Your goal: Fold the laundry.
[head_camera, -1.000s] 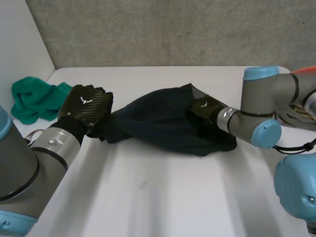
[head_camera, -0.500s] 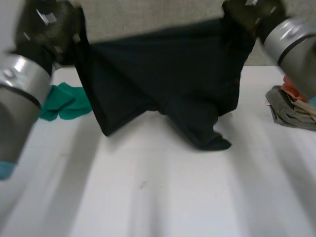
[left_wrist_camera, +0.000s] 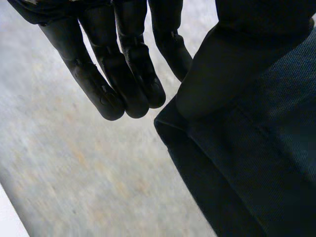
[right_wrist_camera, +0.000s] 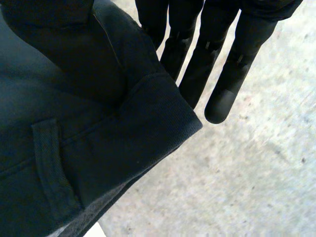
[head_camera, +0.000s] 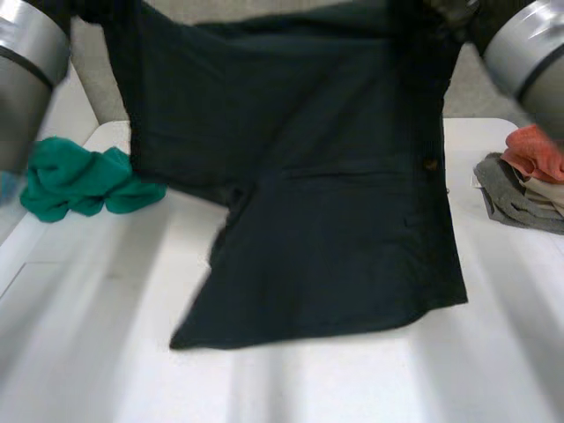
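Note:
A dark navy garment (head_camera: 317,229), with a waistband and a belt loop like shorts, hangs spread out between my two raised arms. Its lower hem hangs above the white table (head_camera: 308,388). In the left wrist view my left hand (left_wrist_camera: 123,69) pinches one upper corner of the garment (left_wrist_camera: 256,148) between its thumb and straight fingers. In the right wrist view my right hand (right_wrist_camera: 217,59) pinches the other waistband corner (right_wrist_camera: 113,143) the same way, next to the belt loop (right_wrist_camera: 52,163). My left forearm (head_camera: 26,44) and right forearm (head_camera: 524,48) reach up on either side of the cloth.
A crumpled green cloth (head_camera: 75,181) lies at the table's left side. A stack of folded clothes (head_camera: 520,198), grey with an orange-red piece (head_camera: 533,150) on it, sits at the right edge. A grey wall (head_camera: 467,101) stands behind the table.
Both hands have lifted the dark garment from a heap on the table to high above it. It has unfurled and now hangs flat. The right hand closed on its corner.

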### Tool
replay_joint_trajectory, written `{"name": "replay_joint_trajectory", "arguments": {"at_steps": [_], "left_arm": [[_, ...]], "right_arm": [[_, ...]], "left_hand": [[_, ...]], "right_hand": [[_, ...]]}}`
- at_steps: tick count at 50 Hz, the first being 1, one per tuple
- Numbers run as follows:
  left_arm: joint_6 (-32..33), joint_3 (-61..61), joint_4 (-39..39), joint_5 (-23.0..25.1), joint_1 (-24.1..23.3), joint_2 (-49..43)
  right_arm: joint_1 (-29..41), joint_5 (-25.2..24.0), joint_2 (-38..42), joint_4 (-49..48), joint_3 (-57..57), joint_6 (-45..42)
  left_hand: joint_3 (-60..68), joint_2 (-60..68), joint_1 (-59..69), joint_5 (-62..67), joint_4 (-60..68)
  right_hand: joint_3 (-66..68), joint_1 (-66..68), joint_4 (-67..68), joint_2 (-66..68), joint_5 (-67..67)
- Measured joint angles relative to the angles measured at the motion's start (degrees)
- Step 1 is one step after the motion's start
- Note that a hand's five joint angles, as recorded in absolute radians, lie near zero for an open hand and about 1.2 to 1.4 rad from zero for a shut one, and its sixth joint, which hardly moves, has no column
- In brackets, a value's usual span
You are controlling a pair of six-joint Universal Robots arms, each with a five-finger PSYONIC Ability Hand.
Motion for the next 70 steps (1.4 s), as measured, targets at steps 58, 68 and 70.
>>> {"name": "replay_joint_trajectory", "arguments": {"at_steps": [58,68,70], "left_arm": [[-6.9,-34.0,-14.5,-7.6,-14.1,-6.1],[-3.0,-30.9,-11.3,-9.7,-14.7,-12.4],[-2.0,-30.6,-10.6,-9.9,-15.0,-13.4]], "right_arm": [[-12.4,-15.1,8.9,-10.6,45.6,-27.9],[-13.2,-14.6,11.3,-20.7,46.7,-27.3],[-13.2,-14.4,11.5,-21.4,46.7,-27.0]], "left_hand": [[-42.0,-42.6,-39.1,-42.2,-43.0],[-42.0,-42.6,-39.1,-42.1,-43.0],[-39.6,-40.0,-36.4,-39.2,-40.3]], "right_hand": [[-33.9,-28.8,-34.3,-32.9,-32.3],[-2.2,-2.4,-2.3,-0.3,-1.3],[-0.4,-2.2,-0.3,0.8,0.6]]}}
